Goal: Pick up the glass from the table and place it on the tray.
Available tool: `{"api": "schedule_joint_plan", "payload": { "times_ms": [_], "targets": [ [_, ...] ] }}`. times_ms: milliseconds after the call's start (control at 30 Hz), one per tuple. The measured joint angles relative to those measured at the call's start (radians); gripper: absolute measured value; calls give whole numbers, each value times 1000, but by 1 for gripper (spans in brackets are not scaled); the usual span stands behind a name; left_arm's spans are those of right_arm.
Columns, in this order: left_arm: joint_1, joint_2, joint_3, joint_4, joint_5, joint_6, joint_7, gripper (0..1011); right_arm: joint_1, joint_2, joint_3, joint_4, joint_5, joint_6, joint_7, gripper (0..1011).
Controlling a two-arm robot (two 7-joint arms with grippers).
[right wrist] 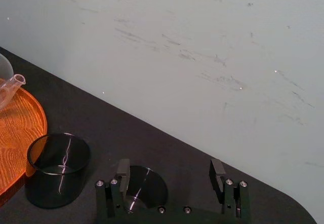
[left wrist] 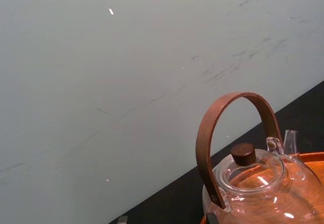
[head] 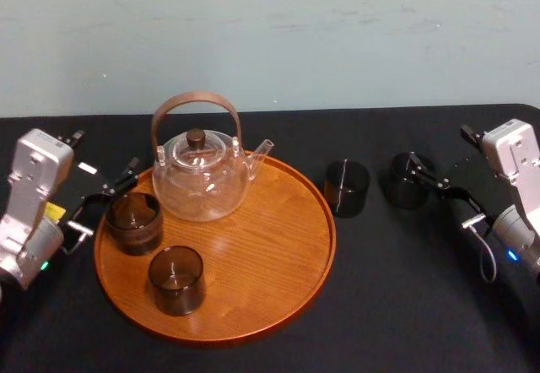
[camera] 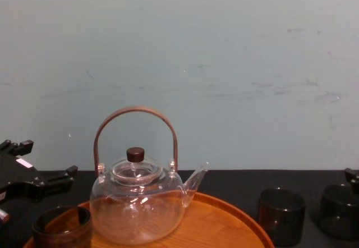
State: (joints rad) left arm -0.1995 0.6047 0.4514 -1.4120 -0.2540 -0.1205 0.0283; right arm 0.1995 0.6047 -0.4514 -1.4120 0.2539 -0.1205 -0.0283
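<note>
Right gripper [right wrist: 170, 169], wide open and empty, has the dark smoked cylindrical glass [right wrist: 144, 188] upright at its fingertips, off-centre toward one finger; round orange-brown wooden tray [head: 278, 246] lies beyond, by the open left gripper [head: 99, 202].

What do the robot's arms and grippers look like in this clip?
Both arms have boxy silver-grey wrist housings and black two-finger grippers. The left gripper has a white label and yellow sticker behind it, plus a green light. The right gripper shows silver screw heads at its finger bases, with a looping grey cable and a blue light nearby.
</note>
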Motion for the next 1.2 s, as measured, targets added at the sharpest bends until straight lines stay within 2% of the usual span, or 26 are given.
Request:
{"api": "schedule_joint_plan", "payload": {
  "times_ms": [1200],
  "targets": [
    [0,0,0,0,0,0,0,1001,0,0,0,0,0,0,0,1002]
  ]
}}
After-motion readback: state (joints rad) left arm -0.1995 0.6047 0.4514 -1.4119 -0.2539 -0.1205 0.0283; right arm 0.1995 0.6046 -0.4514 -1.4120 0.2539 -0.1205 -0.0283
